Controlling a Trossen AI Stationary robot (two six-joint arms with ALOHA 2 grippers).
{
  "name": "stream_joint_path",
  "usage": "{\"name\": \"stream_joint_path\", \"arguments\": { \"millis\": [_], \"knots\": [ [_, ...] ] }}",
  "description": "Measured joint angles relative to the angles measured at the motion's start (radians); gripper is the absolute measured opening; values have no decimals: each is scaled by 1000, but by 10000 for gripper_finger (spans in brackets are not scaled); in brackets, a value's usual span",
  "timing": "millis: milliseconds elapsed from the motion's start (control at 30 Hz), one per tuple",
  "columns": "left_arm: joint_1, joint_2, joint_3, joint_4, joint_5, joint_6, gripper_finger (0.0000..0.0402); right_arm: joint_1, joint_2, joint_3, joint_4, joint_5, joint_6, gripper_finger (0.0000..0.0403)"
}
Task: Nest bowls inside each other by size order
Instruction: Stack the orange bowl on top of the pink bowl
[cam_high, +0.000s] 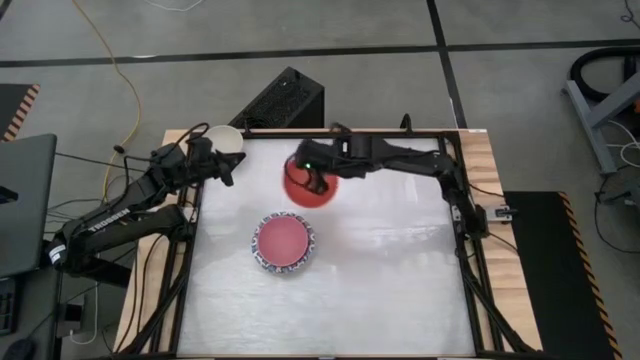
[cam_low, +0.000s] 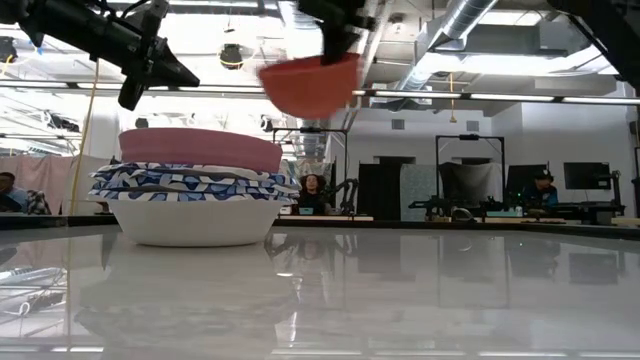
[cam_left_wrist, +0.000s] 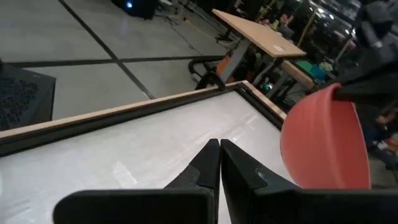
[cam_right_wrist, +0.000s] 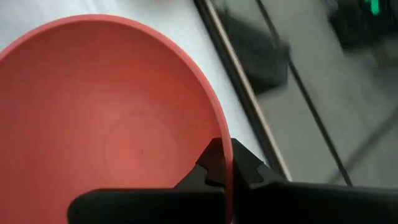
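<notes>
A red bowl (cam_high: 306, 186) (cam_low: 310, 85) hangs high over the far middle of the table, with my right gripper (cam_high: 320, 182) (cam_right_wrist: 227, 163) shut on it. Nearer the middle stands a stack of bowls (cam_high: 284, 244). A pink bowl (cam_low: 200, 149) is on top, blue-and-white patterned ones (cam_low: 195, 183) sit under it, and a white-sided bowl (cam_low: 195, 222) at the bottom rests on the table. My left gripper (cam_high: 228, 170) (cam_left_wrist: 219, 163) hovers shut at the far left, touching nothing. A cream-white bowl (cam_high: 224, 136) sits at the far left corner, partly hidden by the left arm. My right gripper pinches the red bowl's rim (cam_right_wrist: 225, 144) with one finger inside the bowl and one outside. The fingers slant down onto it from the table's right side. The bowl is lifted clear of the table, its opening upward and slightly tilted.
A dark frame (cam_high: 455, 200) borders the white table top, with wooden strips outside it. A black box (cam_high: 285, 100) stands beyond the far edge. The near half and the right half of the top hold no objects.
</notes>
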Motion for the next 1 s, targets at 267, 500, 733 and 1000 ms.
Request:
{"name": "stream_joint_path", "arguments": {
  "millis": [267,500,733,1000],
  "knots": [
    [0,0,0,-1,-36,8,2,-23,2,0,490,-254,-238,8],
    [0,0,0,0,-13,-23,2,28,-3,0,544,-659,-189,8],
    [0,0,0,-1,36,-46,2,74,-17,2,205,-791,-38,8],
    [0,0,0,3,28,-63,2,54,-16,1,-129,-277,91,8]
  ]
}}
